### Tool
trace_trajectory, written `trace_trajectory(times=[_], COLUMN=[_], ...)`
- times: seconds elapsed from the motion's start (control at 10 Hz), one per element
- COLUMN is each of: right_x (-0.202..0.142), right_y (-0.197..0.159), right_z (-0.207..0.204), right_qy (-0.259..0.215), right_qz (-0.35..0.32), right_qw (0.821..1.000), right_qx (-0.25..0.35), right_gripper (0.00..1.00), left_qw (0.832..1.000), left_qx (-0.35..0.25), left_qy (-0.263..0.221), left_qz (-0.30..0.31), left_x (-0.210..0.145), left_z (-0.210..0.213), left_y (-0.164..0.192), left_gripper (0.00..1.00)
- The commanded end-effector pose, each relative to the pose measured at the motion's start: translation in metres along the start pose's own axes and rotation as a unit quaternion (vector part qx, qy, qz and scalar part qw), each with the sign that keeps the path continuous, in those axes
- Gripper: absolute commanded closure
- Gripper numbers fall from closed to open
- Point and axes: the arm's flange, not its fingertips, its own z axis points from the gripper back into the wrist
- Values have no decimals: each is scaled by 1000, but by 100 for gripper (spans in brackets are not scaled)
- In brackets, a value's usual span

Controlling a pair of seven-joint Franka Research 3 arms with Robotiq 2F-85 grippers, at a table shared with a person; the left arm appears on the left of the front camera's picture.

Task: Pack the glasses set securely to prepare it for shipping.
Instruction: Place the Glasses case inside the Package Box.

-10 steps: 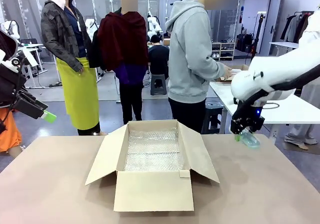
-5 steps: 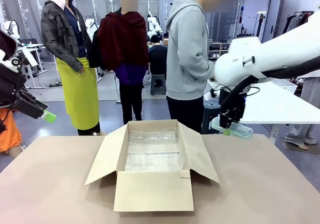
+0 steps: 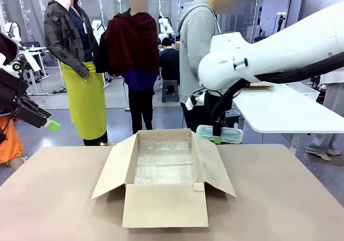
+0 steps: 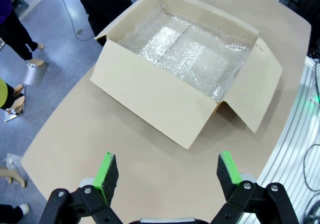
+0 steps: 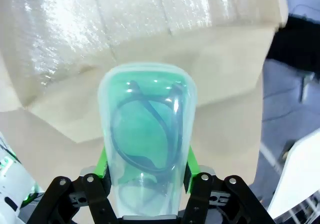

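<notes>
Over the right flap (image 3: 215, 165) of the open brown cardboard box (image 3: 164, 206), our right pincer (image 5: 145, 171) was closed on the mint-green translucent glasses case (image 3: 223, 135). Held by its middle, it could still slip, or snag that flap. Our left pincer (image 4: 167, 170) stood wide open, empty.

Open-topped box (image 3: 164, 204) on surface (image 3: 48, 208), flaps (image 3: 113, 168) splayed wide, bare room round it, right pincer (image 3: 217, 135) with case (image 3: 232, 135) over far-right corner.

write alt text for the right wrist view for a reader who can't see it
The right end effector is shut on a mint-green translucent case with dark spectacles inside, held over a flap of an open cardboard box. Beyond the flap, bubble wrap lines the box.
</notes>
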Motion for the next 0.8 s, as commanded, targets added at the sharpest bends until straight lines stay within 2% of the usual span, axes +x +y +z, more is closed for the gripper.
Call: trace_trajectory(times=[0.0, 0.2, 0.4, 0.5, 0.7], right_x=[29, 55, 55, 61, 61], right_y=[1, 10, 12, 20, 20], right_z=[-1, -4, -11, -10, -10], right_qy=[5, -14, -30, -15, -15], right_qz=[69, 104, 86, 91, 91], right_qw=[998, 994, 995, 996, 996], right_qx=[3, 35, 36, 22, 22], right_gripper=[76, 76, 76, 76, 76], left_qw=[1000, 1000, 1000, 1000, 1000], left_qx=[-4, -4, -4, -4, -4], left_qy=[-6, -6, -6, -6, -6], left_qz=[-2, -2, -2, -2, -2], left_x=[0, 0, 0, 0, 0], left_z=[2, 2, 2, 2, 2], left_y=[2, 2, 2, 2, 2], left_gripper=[0, 0, 0, 0, 0])
